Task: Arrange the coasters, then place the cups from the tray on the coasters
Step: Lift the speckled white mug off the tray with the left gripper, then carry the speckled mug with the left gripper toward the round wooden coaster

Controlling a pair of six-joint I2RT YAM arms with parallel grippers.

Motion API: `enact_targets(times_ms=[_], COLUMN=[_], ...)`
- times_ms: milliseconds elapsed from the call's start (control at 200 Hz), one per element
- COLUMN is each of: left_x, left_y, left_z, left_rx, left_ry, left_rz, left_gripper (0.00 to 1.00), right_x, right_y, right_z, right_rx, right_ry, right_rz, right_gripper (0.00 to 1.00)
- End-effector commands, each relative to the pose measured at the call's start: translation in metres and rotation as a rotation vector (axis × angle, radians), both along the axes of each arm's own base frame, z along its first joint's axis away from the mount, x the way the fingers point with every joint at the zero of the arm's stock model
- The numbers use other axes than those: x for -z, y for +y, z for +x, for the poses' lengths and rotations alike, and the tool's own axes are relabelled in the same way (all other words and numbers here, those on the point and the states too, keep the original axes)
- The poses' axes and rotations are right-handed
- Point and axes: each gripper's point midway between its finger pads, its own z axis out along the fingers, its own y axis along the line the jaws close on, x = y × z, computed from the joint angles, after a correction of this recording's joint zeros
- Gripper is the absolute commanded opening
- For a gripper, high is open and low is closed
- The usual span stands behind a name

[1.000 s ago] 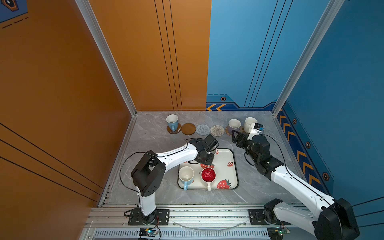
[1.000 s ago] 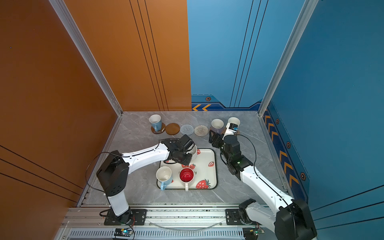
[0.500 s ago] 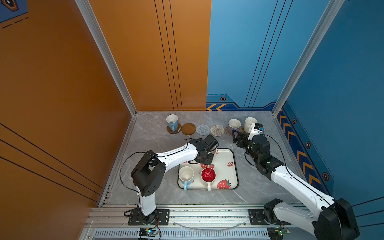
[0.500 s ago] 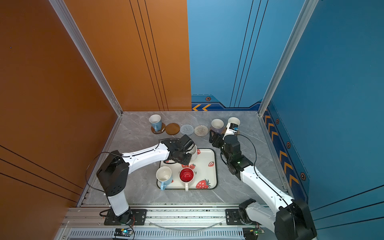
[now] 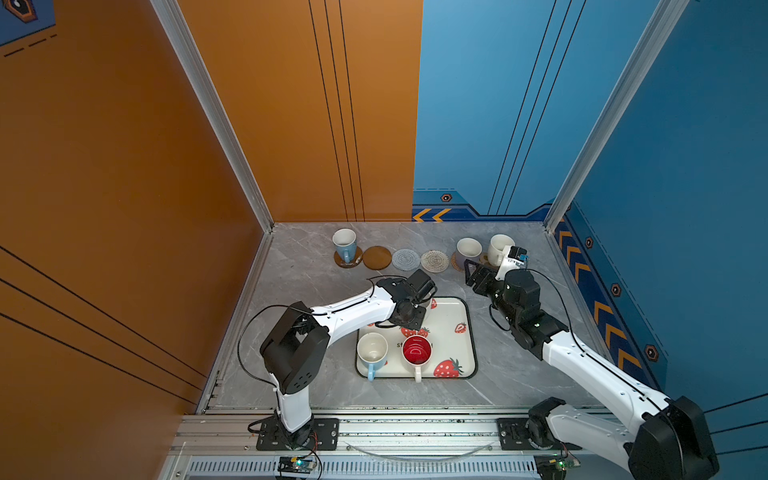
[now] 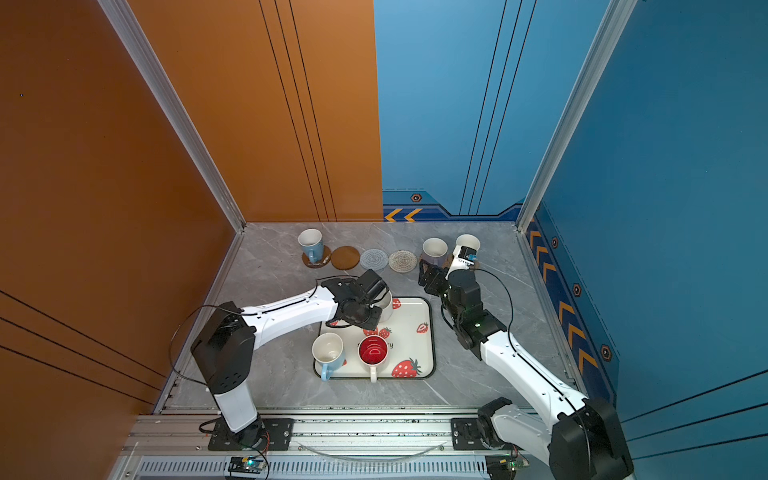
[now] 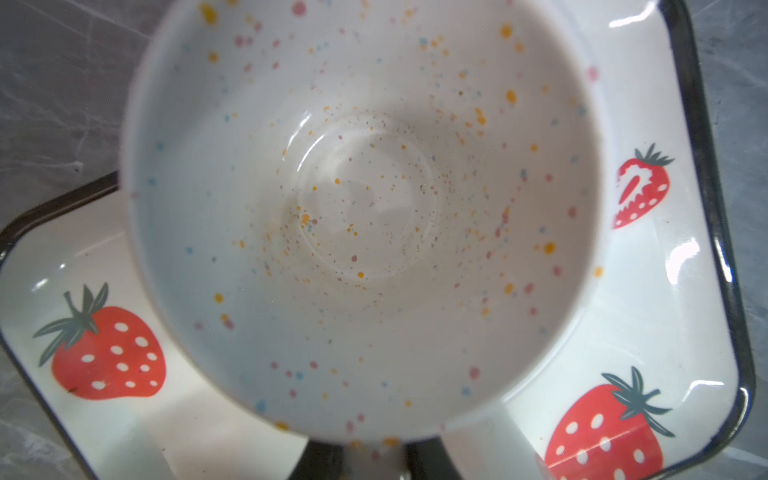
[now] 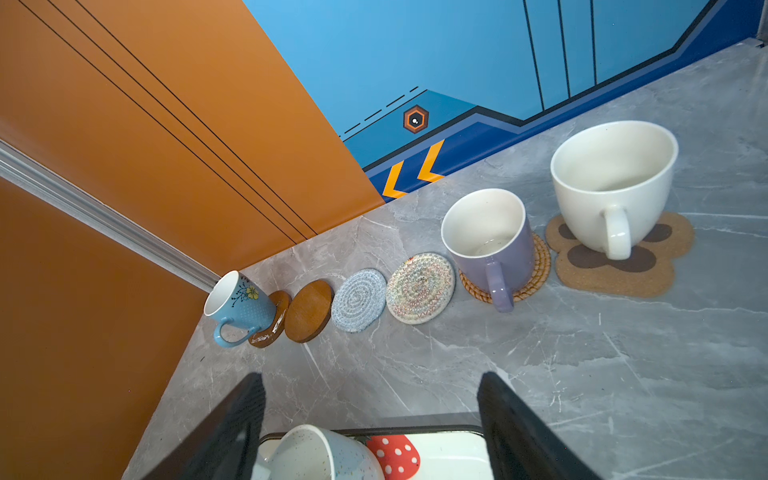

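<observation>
tray (image 5: pixel 448 350): blue mug (image 5: pixel 372 353) at 8 o'clock, red-inside mug (image 5: pixel 417 351) at 6, speckled mug (image 7: pixel 361 208) up at 12
left claw (image 7: pixel 372 459): reaching in from 9 o'clock, clamped on the speckled mug's handle
right claw (image 8: pixel 370 378): spread wide, holding nothing, near the lavender mug (image 8: pixel 490 245)

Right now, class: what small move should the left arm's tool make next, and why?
Probably a short straight lift. The left tool looks shut on the speckled cup at the far edge of the tray, and the brown disc, grey coaster and cream coaster in the back row carry no cup yet.
</observation>
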Motion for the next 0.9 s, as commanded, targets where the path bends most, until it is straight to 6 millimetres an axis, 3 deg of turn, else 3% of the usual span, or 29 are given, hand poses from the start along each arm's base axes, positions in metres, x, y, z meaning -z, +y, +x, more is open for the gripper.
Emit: enact_targets(times_ms=[0, 896], left_x=[-0.032, -0.066], left_y=[-0.002, 0.014], left_z=[0.009, 0.018], left_rx=[-0.011, -0.075], left_ry=[-0.086, -0.186], left_rz=[-0.037, -0.074], left_gripper=[0.00, 0.00], right_x=[-0.001, 0.001], right_y=[0.000, 0.000], right_z=[0.000, 0.000], right_rx=[-0.004, -0.011], right_ry=[-0.005, 0.001], right_rz=[0.021, 0.025], right_gripper=[0.79, 0.79])
